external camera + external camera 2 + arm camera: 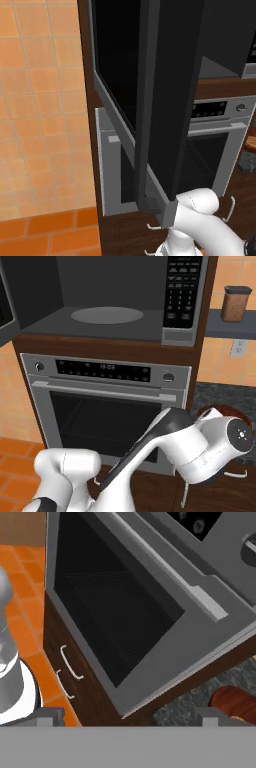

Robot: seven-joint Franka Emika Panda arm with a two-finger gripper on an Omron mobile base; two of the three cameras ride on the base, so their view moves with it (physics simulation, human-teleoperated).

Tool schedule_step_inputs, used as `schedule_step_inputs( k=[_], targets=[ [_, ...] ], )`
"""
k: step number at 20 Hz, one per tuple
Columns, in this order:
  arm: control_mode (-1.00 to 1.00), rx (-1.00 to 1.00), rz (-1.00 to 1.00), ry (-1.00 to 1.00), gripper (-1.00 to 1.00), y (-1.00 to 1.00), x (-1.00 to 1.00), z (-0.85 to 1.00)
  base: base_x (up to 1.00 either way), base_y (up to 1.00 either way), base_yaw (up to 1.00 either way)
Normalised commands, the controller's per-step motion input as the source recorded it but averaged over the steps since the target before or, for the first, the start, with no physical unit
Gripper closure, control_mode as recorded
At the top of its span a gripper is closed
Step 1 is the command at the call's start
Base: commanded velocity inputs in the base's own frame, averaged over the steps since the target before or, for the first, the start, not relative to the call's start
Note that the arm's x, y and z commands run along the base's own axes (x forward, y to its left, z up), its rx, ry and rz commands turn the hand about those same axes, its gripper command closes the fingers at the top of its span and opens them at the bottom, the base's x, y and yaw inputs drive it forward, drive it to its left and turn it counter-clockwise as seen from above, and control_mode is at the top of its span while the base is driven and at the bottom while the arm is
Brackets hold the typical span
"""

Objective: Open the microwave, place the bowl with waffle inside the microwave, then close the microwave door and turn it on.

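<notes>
With the microwave door [150,100] swung wide toward the base, the first step of the task appears complete. The microwave [115,301] cavity stands exposed in the right base view, and its round turntable [106,315] carries nothing. The bowl [235,702] is not yet loaded: a reddish-brown rim of it lies on the dark speckled counter [182,711], to the right of the oven [107,401] and below the microwave. The gripper [130,716] is spread wide and holds nothing; its fingertips [50,716] sit low, near the oven front, with the bowl just beside one tip. Remaining steps, as judged here: grasp the bowl, set it on the turntable, close the door, and press start on the keypad [182,286].
</notes>
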Motion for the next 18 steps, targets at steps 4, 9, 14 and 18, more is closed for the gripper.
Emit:
schedule_step_inputs(
  k=[4,9,14,18],
  targets=[
    [-1.0,0.07,0.0,0.09,-1.0,-0.49,0.36,-0.14,0.0,0.0,0.0],
    [-1.0,0.09,0.0,0.01,-1.0,-0.51,0.31,-0.5,0.0,0.0,0.0],
    [-1.0,0.02,0.02,0.0,-1.0,-0.24,0.34,-0.41,0.0,0.0,0.0],
    [-1.0,0.0,0.0,0.0,-1.0,-0.02,0.33,-0.32,0.0,0.0,0.0]
  ],
)
